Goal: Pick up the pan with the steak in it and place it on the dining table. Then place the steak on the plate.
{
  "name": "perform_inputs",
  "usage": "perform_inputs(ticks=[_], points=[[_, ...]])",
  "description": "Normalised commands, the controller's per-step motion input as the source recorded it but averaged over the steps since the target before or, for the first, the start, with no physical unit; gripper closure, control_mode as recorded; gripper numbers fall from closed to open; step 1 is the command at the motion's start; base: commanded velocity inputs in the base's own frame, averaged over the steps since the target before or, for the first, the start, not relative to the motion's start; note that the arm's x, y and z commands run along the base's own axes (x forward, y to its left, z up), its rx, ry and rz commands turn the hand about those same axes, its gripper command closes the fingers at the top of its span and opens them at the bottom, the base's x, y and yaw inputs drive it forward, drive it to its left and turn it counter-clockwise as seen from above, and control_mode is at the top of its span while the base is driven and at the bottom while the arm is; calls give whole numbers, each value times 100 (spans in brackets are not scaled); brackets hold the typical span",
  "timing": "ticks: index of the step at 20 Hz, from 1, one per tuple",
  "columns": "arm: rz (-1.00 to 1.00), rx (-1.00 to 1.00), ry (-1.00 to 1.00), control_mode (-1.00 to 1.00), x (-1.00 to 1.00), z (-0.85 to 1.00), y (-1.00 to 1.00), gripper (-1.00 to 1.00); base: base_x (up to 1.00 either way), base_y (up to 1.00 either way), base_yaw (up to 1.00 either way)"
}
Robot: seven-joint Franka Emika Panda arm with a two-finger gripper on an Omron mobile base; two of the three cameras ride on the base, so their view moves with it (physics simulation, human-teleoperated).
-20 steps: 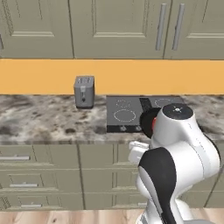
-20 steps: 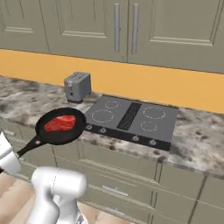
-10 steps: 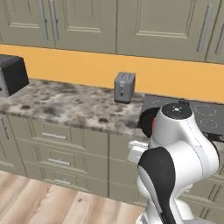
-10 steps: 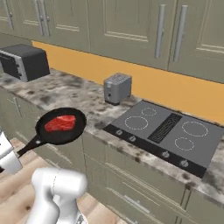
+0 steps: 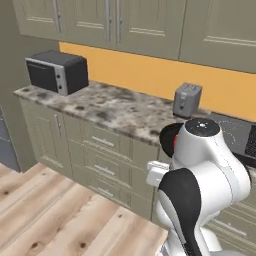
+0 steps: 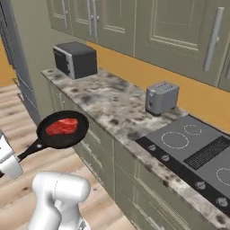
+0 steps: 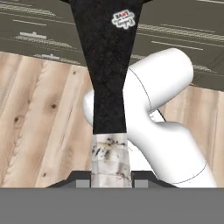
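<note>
The black pan point(image 6: 63, 130) hangs in the air over the wooden floor, in front of the kitchen counter, with the red steak point(image 6: 62, 126) lying flat inside it. My gripper point(image 6: 18, 156) at the far left is shut on the end of the pan's handle. In the hand view the gripper point(image 7: 111, 182) clamps the pale end of the handle, and the dark pan point(image 7: 107, 65) stretches away above it. Behind my arm in the left base view, an edge of the pan point(image 5: 166, 139) peeks out. The dining table and the plate are out of view.
A marbled counter point(image 6: 112, 110) with beige cabinets carries a black microwave point(image 6: 75, 59), a silver toaster point(image 6: 161, 97) and a dark cooktop point(image 6: 197, 150). In the left base view the microwave point(image 5: 57, 72) stands at the counter's left end. Bare wooden floor point(image 5: 55, 210) spreads to the left.
The whole picture has shifted: the base has moved, so the counter slides right and the microwave and floor come into view. The pan with the steak stays held the same way.
</note>
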Motion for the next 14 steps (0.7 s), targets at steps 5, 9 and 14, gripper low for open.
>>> perform_inputs(ticks=[5,9,14], points=[[0,0,0,100,0,0,0,100,0,3,50],[0,0,0,100,0,0,0,100,0,2,50],[0,0,0,100,0,0,0,100,0,0,50]])
